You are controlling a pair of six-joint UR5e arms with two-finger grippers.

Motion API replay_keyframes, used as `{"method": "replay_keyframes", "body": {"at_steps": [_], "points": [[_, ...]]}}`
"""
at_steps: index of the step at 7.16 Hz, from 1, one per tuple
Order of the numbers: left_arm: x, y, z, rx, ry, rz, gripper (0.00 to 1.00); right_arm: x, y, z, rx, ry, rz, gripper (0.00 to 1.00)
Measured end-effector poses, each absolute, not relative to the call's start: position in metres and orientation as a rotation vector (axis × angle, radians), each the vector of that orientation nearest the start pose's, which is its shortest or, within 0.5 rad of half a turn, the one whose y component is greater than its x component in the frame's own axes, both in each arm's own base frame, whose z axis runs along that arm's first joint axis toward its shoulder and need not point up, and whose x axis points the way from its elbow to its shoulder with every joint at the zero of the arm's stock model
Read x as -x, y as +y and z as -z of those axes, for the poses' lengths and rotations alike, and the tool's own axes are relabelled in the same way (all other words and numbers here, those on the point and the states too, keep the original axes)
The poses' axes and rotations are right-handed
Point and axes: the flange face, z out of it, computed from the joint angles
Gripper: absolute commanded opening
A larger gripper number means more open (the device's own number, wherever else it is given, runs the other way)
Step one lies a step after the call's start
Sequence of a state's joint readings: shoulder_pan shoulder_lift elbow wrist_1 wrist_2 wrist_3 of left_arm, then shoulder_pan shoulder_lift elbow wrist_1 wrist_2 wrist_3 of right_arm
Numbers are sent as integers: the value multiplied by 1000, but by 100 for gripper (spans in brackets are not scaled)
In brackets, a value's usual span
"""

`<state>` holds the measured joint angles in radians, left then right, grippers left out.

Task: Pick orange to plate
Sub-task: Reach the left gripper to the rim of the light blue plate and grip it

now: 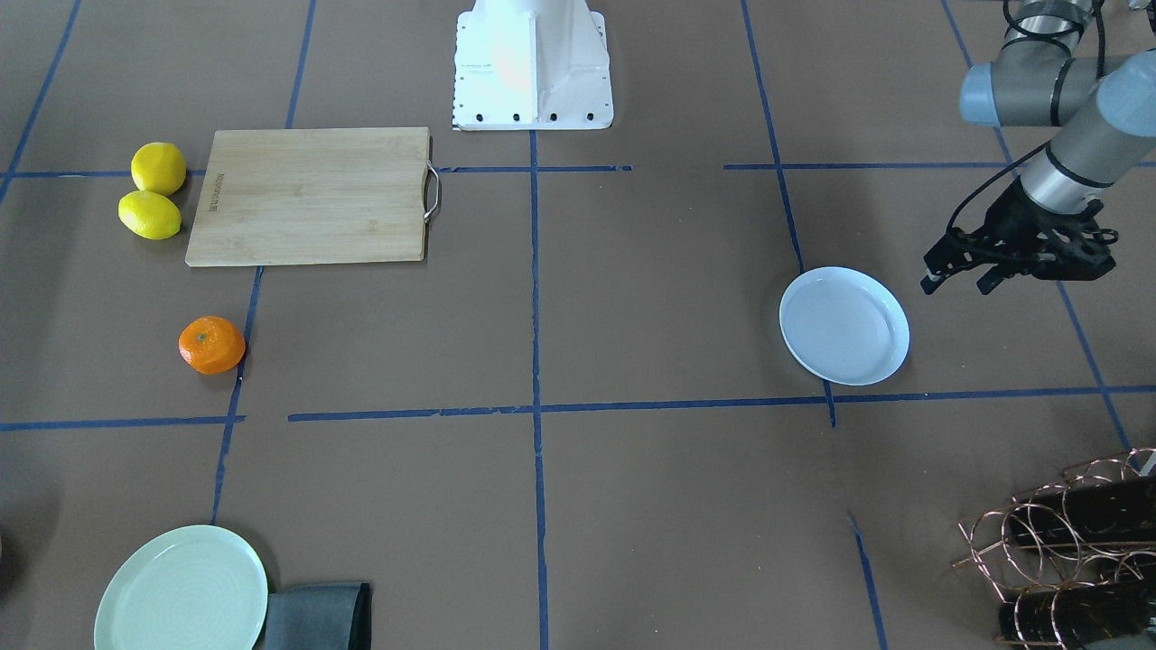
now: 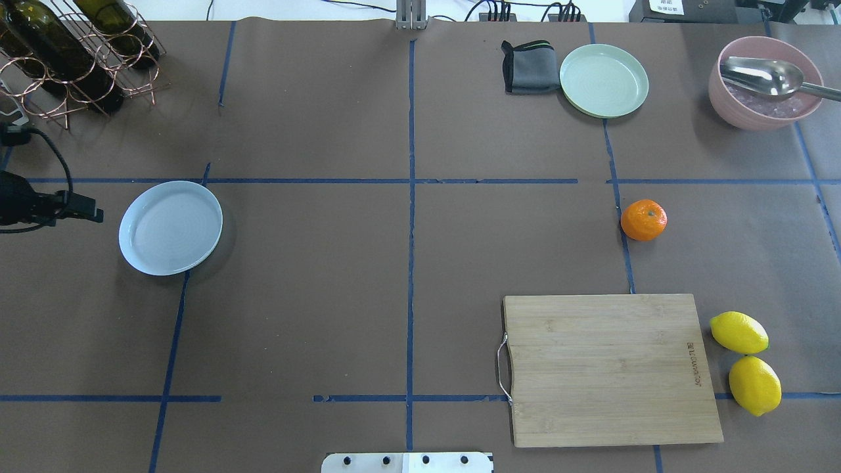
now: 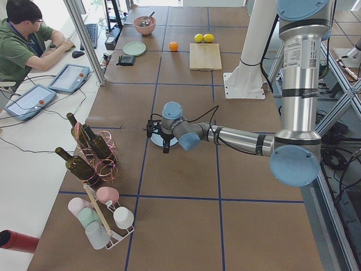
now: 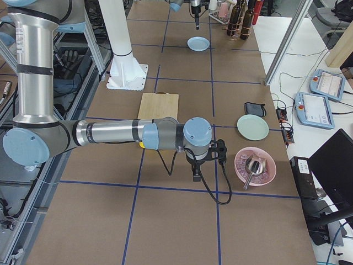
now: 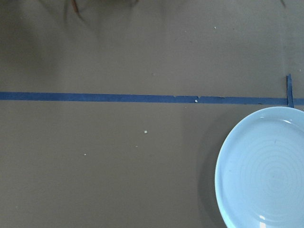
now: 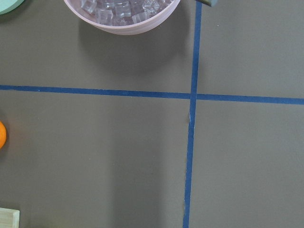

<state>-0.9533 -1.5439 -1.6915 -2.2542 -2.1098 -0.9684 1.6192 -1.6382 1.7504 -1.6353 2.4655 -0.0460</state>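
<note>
The orange (image 1: 211,345) (image 2: 643,219) sits alone on the brown table on the robot's right side, beyond the cutting board; only a sliver of it (image 6: 1,135) shows at the right wrist view's left edge. The pale bluish plate (image 1: 844,325) (image 2: 170,227) (image 5: 266,171) lies empty on the robot's left side. My left gripper (image 1: 955,283) hovers just beside the plate, open and holding nothing. My right gripper (image 4: 196,175) shows only in the exterior right view, hanging near the pink bowl, and it is open.
A bamboo cutting board (image 2: 611,370) lies with two lemons (image 2: 746,361) beside it. At the far side are a pale green plate (image 2: 604,80), a grey cloth (image 2: 529,67) and a pink bowl (image 2: 762,112) with ice and a spoon. A wire bottle rack (image 2: 72,59) stands far left.
</note>
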Motion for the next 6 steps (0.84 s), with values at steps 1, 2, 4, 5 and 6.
{"method": "replay_keyframes", "body": {"at_steps": [1,2,4,5,6], "points": [[-249,-463,-547,-162,878,120,91,-78,-460,-600,-86,-893,20,100],[-261,-465,-554,-154,864,122,90,-78,-460,-600,-86,-894,20,100],[-278,-464,-560,-156,840,120,85,-78,-460,-600,-87,-894,19,100],[-285,-462,-560,-154,836,119,81,-78,-460,-600,-87,-894,19,100],[-289,-461,-560,-152,835,117,73,-78,-460,-600,-87,-894,18,100]]}}
